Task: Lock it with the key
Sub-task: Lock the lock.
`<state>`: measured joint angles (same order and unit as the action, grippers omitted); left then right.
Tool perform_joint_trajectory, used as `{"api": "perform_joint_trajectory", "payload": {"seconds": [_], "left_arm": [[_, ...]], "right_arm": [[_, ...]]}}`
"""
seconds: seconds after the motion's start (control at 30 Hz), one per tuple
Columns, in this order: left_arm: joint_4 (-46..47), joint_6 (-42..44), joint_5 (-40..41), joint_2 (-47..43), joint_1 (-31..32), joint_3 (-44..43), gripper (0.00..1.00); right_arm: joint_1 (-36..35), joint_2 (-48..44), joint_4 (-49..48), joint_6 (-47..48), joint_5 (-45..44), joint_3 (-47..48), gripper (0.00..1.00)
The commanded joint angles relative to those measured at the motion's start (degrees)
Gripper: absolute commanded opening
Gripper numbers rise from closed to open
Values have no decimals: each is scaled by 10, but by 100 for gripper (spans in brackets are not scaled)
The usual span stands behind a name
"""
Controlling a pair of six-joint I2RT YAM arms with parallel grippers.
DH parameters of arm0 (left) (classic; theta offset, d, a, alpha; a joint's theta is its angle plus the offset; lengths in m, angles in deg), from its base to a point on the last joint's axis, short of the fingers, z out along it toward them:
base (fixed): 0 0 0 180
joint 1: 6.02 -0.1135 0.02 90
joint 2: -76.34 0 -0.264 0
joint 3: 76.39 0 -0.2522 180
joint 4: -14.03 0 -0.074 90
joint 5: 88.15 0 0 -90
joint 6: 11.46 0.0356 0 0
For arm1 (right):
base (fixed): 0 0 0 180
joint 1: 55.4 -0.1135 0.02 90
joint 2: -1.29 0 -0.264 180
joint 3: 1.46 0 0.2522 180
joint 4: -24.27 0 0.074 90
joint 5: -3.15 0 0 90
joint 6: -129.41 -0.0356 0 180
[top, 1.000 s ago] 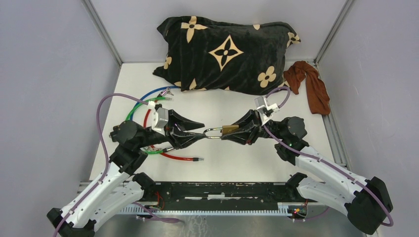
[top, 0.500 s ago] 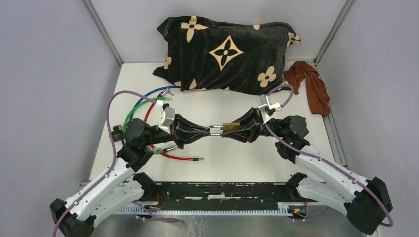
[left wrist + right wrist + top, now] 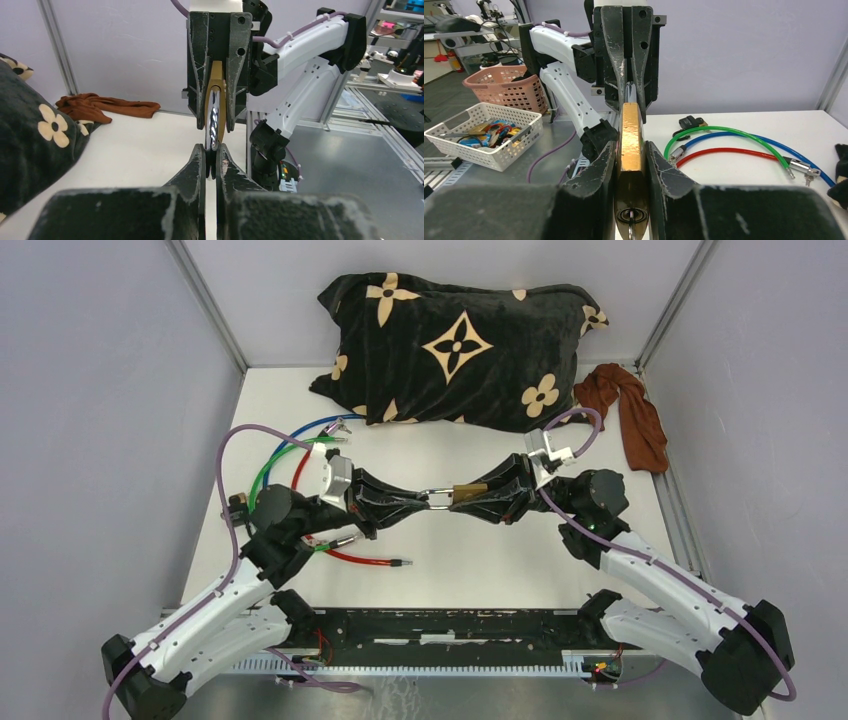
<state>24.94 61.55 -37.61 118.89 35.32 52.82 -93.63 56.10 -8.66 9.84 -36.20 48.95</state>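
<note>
Above the middle of the table [image 3: 480, 565], the left gripper [image 3: 424, 502] and right gripper [image 3: 458, 497] meet tip to tip. The right one clamps the flat sides of the brass padlock [image 3: 631, 145], held off the surface. The left one is pinched tight on its steel shackle [image 3: 214, 117]. Coloured cables [image 3: 290, 452] lie toward the left edge. A black flowered pillow [image 3: 460, 350] lies along the far edge, with a brown cloth [image 3: 628, 412] in the far right corner.
</note>
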Motion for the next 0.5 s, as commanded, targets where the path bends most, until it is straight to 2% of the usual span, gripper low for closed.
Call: {"api": "perform_joint_trajectory", "payload": {"seconds": [0.0, 0.17, 0.33, 0.47], "left_arm": [[28, 13, 21, 39, 46, 21, 2], [35, -3, 62, 56, 59, 29, 2], [29, -20, 52, 72, 67, 40, 2], [42, 4, 42, 84, 86, 35, 2]], "right_arm": [[-23, -2, -12, 31, -32, 42, 0], [-22, -1, -10, 30, -49, 44, 0], [-23, 11, -10, 23, -65, 59, 0], [-22, 27, 18, 38, -68, 64, 0]]}}
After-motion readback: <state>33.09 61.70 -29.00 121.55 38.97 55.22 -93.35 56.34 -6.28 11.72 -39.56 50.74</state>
